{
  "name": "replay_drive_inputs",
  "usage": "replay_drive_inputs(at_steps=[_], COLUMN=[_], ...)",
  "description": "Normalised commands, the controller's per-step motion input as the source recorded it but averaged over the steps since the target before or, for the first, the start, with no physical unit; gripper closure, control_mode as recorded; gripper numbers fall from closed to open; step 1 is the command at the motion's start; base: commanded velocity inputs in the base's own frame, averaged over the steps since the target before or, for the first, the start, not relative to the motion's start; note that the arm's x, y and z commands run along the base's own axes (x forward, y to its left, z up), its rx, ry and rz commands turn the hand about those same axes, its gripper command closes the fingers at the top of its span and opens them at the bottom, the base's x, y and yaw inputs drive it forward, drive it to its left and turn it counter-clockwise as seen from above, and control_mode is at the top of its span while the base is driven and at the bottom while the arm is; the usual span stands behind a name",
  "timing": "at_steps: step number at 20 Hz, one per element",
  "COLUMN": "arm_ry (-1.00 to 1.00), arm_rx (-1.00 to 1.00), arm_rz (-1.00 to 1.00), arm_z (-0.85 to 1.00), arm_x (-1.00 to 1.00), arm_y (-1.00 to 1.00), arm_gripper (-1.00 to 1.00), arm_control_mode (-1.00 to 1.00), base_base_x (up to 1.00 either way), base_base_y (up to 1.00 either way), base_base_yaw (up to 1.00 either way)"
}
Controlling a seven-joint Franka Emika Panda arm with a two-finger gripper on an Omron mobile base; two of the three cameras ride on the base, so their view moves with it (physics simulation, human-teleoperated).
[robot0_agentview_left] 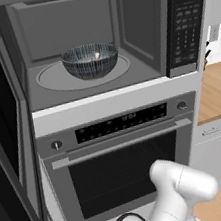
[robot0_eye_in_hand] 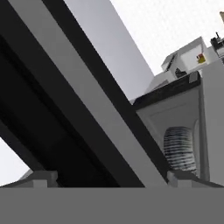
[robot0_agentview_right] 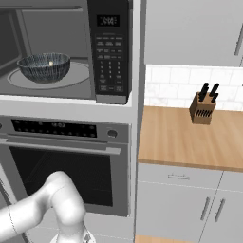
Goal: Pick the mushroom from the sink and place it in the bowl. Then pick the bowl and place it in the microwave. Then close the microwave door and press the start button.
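Bowl (robot0_agentview_left: 91, 61) sits on the turntable inside the microwave (robot0_agentview_left: 96, 39), mushroom (robot0_agentview_left: 97, 56) within it. Microwave door (robot0_agentview_left: 7, 134) stands open. Hand (robot0_eye_in_hand: 111, 178) open, empty.

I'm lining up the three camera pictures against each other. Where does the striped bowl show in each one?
Left base view: the bowl sits upper middle, on the turntable inside the open microwave.
Right base view: upper left, on the same turntable.
Hand view: lower right, turned on its side, striped wall showing.
Shared landmark: the microwave cavity around it.
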Motion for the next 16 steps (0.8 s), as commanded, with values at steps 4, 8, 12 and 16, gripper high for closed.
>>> replay_drive_inputs(at_steps=[4,8,12,16], arm_ry=[-0.02,-0.03,-0.01,0.00], arm_rx=[0.02,0.05,0.04,0.03], arm_rz=[-0.11,-0.07,-0.03,0.00], arm_z=[0.27,0.29,0.35,0.38], arm_x=[-0.44,-0.52,-0.40,-0.21], arm_y=[-0.28,-0.44,-0.60,-0.76], arm_gripper=[-1.00,-1.00,-1.00,-1.00], arm_control_mode=[-1.00,-1.00,-1.00,-1.00], base_base_x=[0.00,0.00,0.00,0.00], base_base_y=[0.00,0.00,0.00,0.00], base_base_yaw=[0.00,0.00,0.00,0.00])
